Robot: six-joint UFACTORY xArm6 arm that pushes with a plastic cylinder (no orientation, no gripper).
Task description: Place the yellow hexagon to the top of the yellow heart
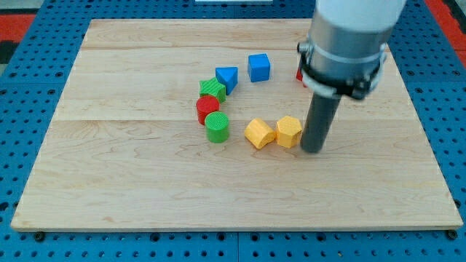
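The yellow hexagon (289,131) lies just right of the board's middle, touching or nearly touching the yellow heart (258,133) on its left. The two sit side by side at about the same height in the view. My tip (312,151) rests on the board right beside the hexagon's right side, very close to it. The rod rises from there into the large grey arm body at the view's top right.
A green cylinder (216,126), a red cylinder (207,109) and a green star-like block (212,90) cluster left of the heart. A blue triangle (227,76) and a blue cube (258,67) lie above. A red block (299,73) is mostly hidden behind the arm. The wooden board (109,167) sits on blue pegboard.
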